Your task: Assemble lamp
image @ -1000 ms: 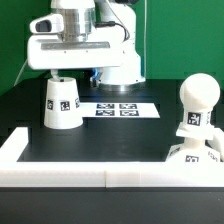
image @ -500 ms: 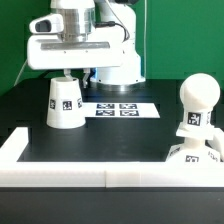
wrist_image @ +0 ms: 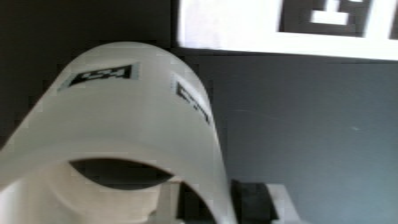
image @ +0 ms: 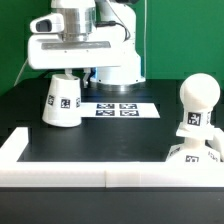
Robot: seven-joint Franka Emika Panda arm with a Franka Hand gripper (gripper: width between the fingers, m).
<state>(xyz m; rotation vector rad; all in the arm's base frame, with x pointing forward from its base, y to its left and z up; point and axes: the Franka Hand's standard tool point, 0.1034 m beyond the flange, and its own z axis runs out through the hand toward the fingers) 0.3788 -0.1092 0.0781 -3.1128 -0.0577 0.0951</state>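
Note:
The white cone shade (image: 60, 101) stands at the exterior view's left, tilted, with a tag on its side. My gripper (image: 67, 73) is right above it and shut on the shade's upper rim. In the wrist view the shade (wrist_image: 134, 120) fills the left half of the picture, and its wall runs between my gripper's (wrist_image: 217, 200) fingers; one black finger pad (wrist_image: 262, 200) shows beside the wall. The round-headed bulb (image: 196, 102) stands upright on the base (image: 190, 153) at the exterior view's right, apart from the gripper.
The marker board (image: 120, 109) lies flat on the black table just right of the shade; it also shows in the wrist view (wrist_image: 285, 25). A white rail (image: 100, 172) borders the table's front and left. The robot pedestal (image: 120, 68) stands behind.
The shade shifted slightly right, then back left, and now leans more and sits a little higher in the gripper. The bulb and base have not moved.

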